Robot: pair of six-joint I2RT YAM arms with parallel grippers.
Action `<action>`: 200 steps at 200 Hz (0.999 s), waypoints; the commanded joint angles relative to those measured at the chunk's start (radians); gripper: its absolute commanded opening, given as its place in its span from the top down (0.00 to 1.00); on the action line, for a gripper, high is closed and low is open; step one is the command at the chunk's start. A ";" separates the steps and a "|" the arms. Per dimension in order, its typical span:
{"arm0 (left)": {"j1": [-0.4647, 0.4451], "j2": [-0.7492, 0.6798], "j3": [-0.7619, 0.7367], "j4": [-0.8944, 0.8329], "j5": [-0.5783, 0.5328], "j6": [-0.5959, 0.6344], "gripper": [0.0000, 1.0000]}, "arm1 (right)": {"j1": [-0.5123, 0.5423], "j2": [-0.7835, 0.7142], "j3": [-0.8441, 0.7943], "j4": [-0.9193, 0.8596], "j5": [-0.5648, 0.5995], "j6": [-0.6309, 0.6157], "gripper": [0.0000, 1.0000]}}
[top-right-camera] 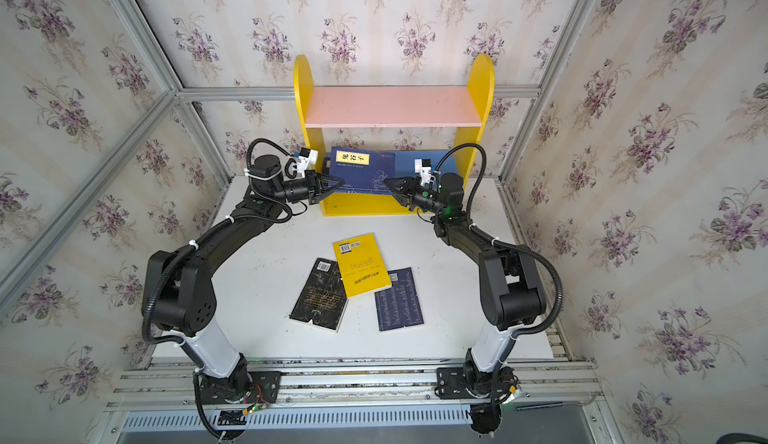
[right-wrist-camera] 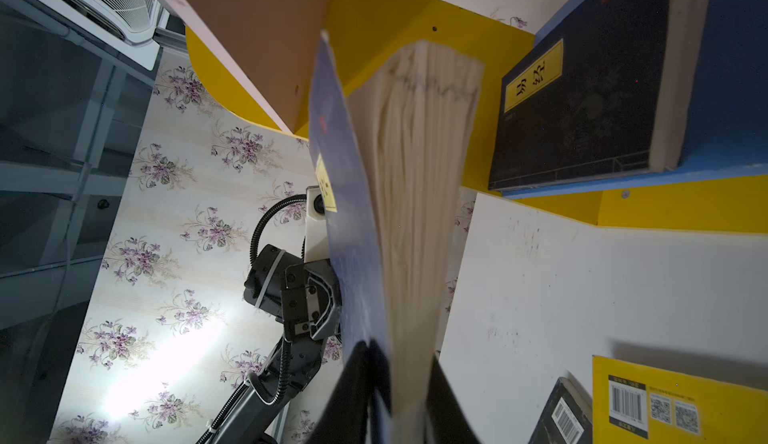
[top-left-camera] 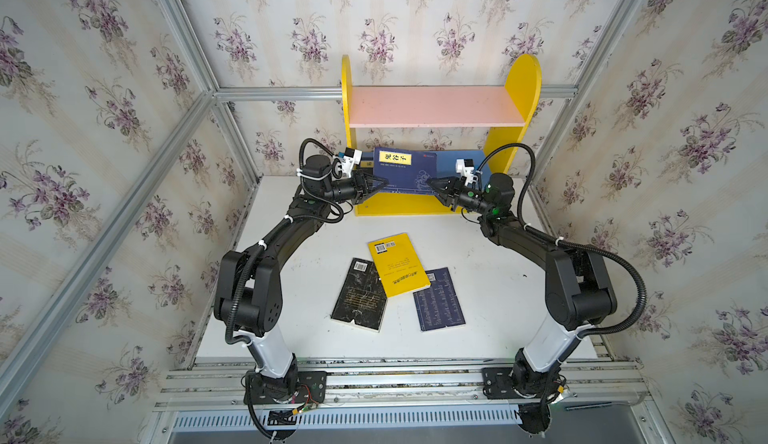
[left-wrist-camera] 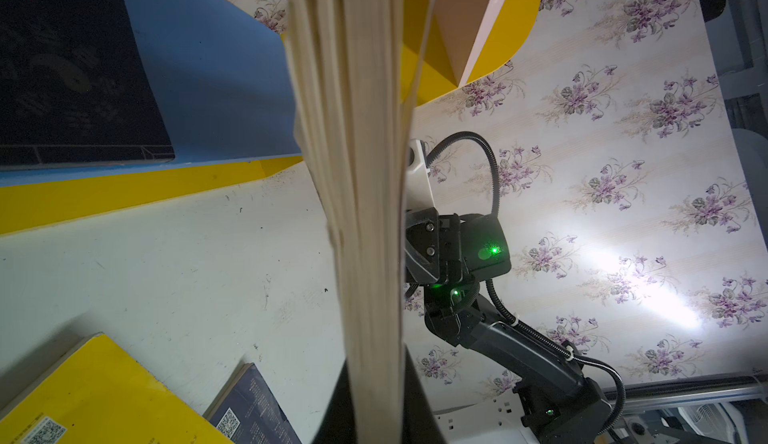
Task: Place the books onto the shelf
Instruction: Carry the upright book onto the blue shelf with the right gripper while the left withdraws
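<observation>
A navy book with a yellow title label [top-left-camera: 405, 169] [top-right-camera: 359, 169] is held tilted at the front of the shelf's blue lower board [top-left-camera: 467, 161]. My left gripper [top-left-camera: 384, 182] [left-wrist-camera: 374, 400] is shut on its left edge, and my right gripper [top-left-camera: 430, 182] [right-wrist-camera: 399, 392] is shut on its right edge. Both wrist views show its pale page block [left-wrist-camera: 361, 171] [right-wrist-camera: 415, 171] between the jaws. Another navy book [right-wrist-camera: 582, 101] [left-wrist-camera: 70, 67] lies flat on the lower board by the left side panel. The pink upper board [top-left-camera: 436, 107] is bare.
On the white table [top-left-camera: 291, 296] a yellow book [top-left-camera: 398, 264] overlaps a black book [top-left-camera: 360, 294] and a navy book [top-left-camera: 439, 299]. The shelf's yellow sides [top-left-camera: 521, 88] stand against the wallpapered back wall. Aluminium frame rails run along the table's edges.
</observation>
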 commanded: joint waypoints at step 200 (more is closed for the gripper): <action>0.145 -0.233 -0.252 -0.328 -0.580 0.115 0.01 | 0.058 0.378 0.637 -0.469 0.159 -0.405 0.95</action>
